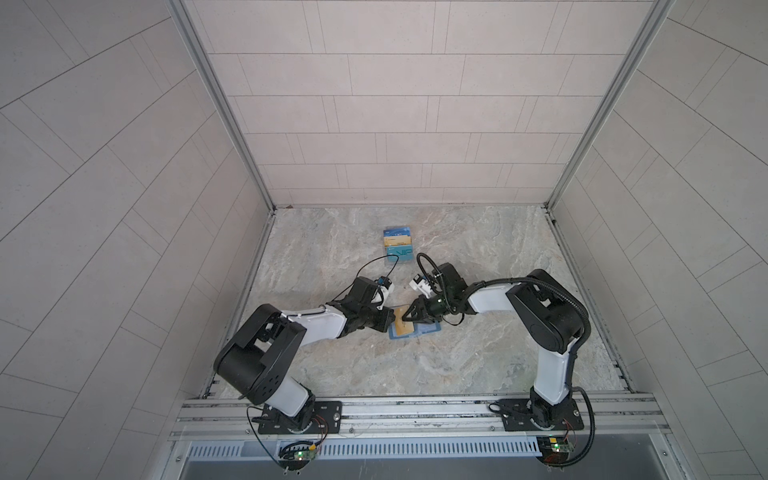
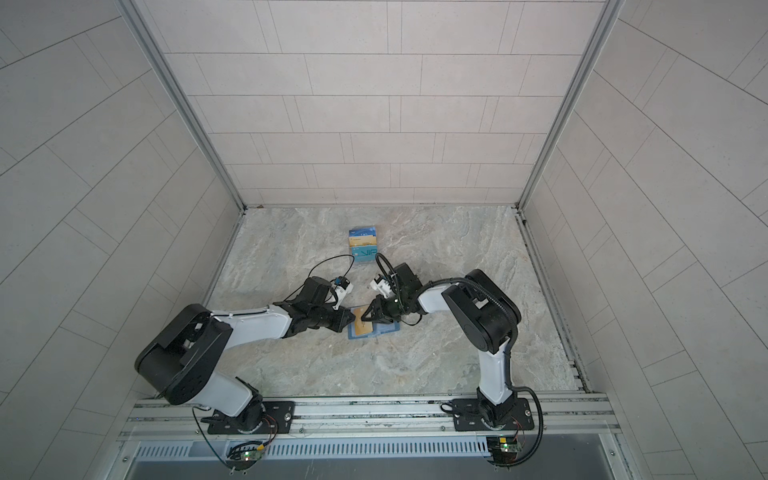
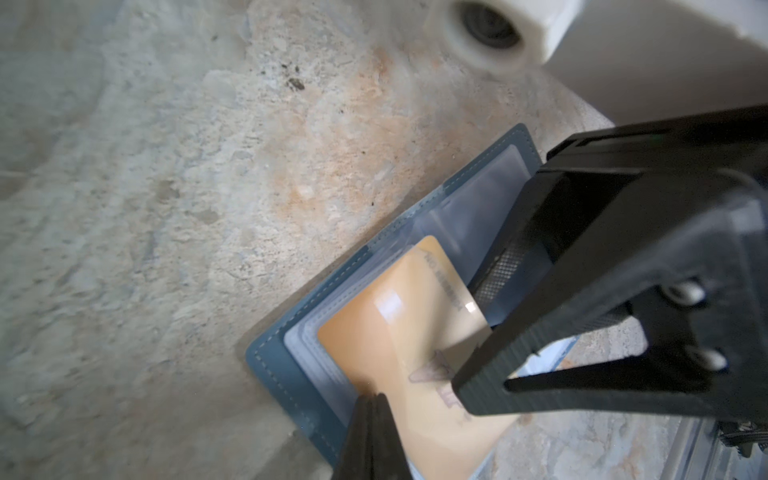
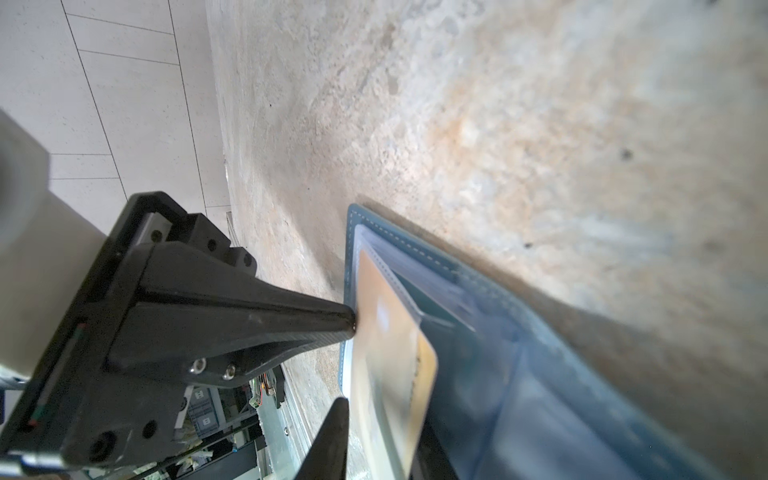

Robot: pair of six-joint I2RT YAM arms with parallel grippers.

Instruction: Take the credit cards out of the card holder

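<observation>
- Middle of the marble table (image 1: 478,365): the card holder (image 1: 428,328) lies opened flat, pale-blue inside facing up, with the two arms meeting over it in both top views.
- Toward the back wall, well apart from it, a clear stand (image 1: 398,245) shows its own row of cards.
- The gold credit card (image 1: 401,326) is over the holder's left half, partly out of its clear sleeve. From the right wrist it (image 4: 390,365) is tilted up off the holder (image 4: 540,374), one long edge raised.
- The left gripper (image 1: 392,320) has its fingers pressed fully together with nothing between them. The left wrist view shows the closed tips (image 3: 372,399) planted on the card (image 3: 395,332) near the holder's stitched edge (image 3: 282,365).
- The right wrist view has that same black point (image 4: 351,324) touching the card's face.
- The right gripper (image 1: 404,318) comes in from the opposite side. Its fingers stand a narrow gap apart, and in the left wrist view (image 3: 478,328) the card's far edge runs in between them.
- It looks pinched on the card, though blur there keeps me from being sure of contact on both pads.
- Both right fingers show in its own camera, one on each side of the card.
</observation>
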